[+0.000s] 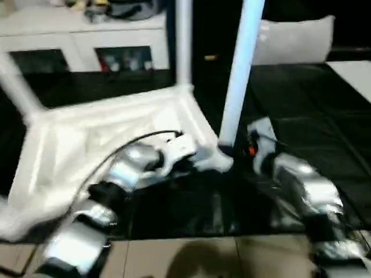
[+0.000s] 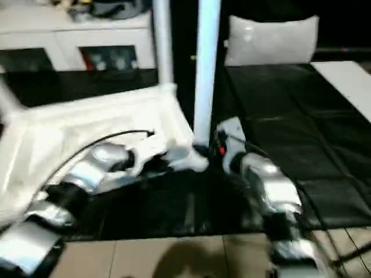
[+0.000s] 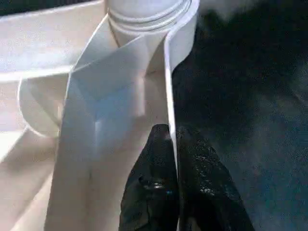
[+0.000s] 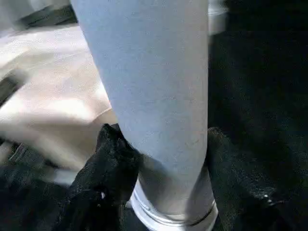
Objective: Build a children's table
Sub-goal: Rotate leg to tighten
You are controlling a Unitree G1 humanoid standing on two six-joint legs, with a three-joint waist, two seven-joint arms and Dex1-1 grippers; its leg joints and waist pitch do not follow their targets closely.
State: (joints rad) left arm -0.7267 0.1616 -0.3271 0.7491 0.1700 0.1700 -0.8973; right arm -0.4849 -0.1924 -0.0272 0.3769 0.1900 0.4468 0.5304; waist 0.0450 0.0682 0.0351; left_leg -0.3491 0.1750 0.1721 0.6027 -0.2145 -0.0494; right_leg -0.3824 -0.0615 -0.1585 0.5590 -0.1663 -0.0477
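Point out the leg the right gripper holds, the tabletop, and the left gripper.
leg (image 1: 237,75): left eye view, mid shaft.
tabletop (image 1: 75,150): left eye view, ribbed underside.
left gripper (image 3: 174,144): left wrist view, fingertips pinching the tabletop's side wall.

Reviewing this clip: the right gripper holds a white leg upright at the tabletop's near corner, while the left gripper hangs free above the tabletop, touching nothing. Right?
Not quite. The left gripper is not free: the left wrist view shows its fingers pinching the thin side wall of the tabletop. The rest stands: the right gripper holds the leg upright at the near corner.
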